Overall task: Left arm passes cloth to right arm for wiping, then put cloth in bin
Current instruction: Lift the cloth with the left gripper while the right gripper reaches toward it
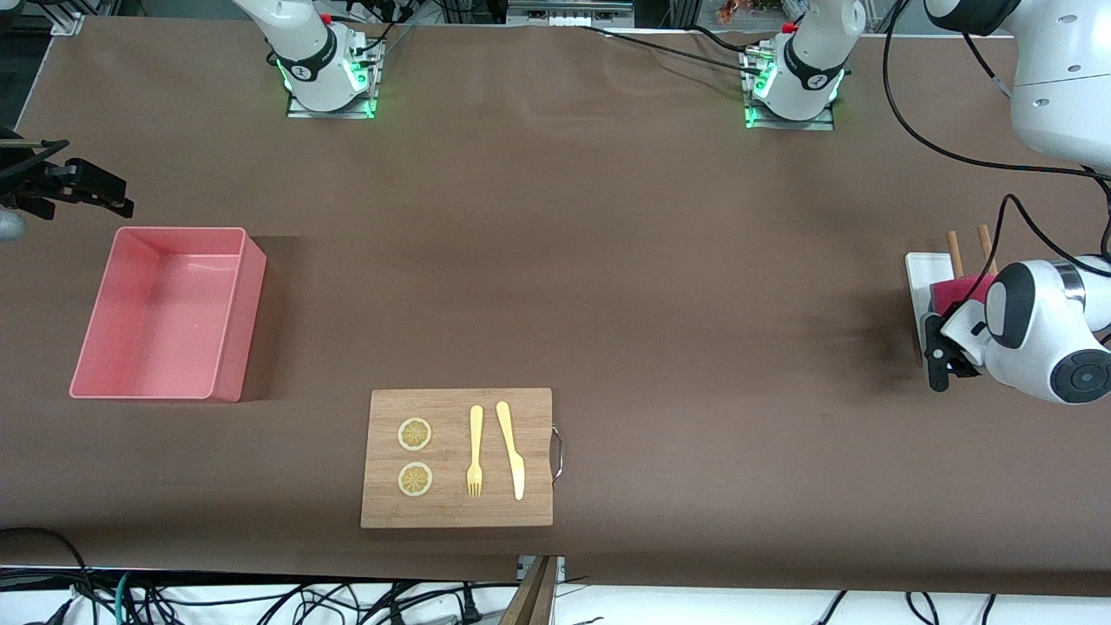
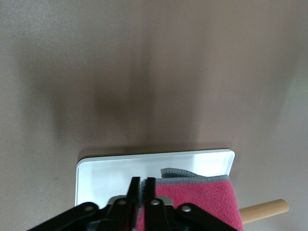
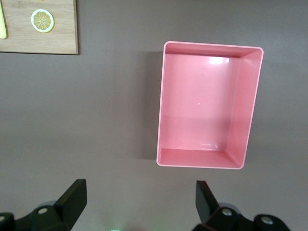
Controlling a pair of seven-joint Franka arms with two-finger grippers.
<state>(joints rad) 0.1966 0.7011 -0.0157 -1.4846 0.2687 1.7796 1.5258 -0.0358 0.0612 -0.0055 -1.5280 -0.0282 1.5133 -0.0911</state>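
Black fingers of the left gripper [image 2: 141, 188] are pinched almost together on the edge of the cloth [image 2: 199, 202], a crimson-pink fuzzy towel with a grey hem. The cloth lies on a flat white tray [image 2: 115, 171] at the left arm's end of the bench, close to that edge, and the gripper [image 1: 942, 360] hangs low over the tray [image 1: 922, 273] with the cloth [image 1: 955, 289] showing just above it in the front view. Two wooden sticks [image 1: 955, 252] lie at the tray's farther edge.

At the right arm's end of the bench, the right gripper [image 3: 139, 197] waits in the air with its fingers spread wide and nothing between them, over bare bench beside the bin [image 3: 204, 106]. The bin [image 1: 169, 312] is a light pink tub with nothing in it, standing near that end of the bench.

Near the bench's front edge, roughly midway along, a wooden cutting board [image 1: 457, 457] carries two lemon slices [image 1: 415, 434], a yellow fork [image 1: 475, 451] and a yellow knife [image 1: 511, 450].
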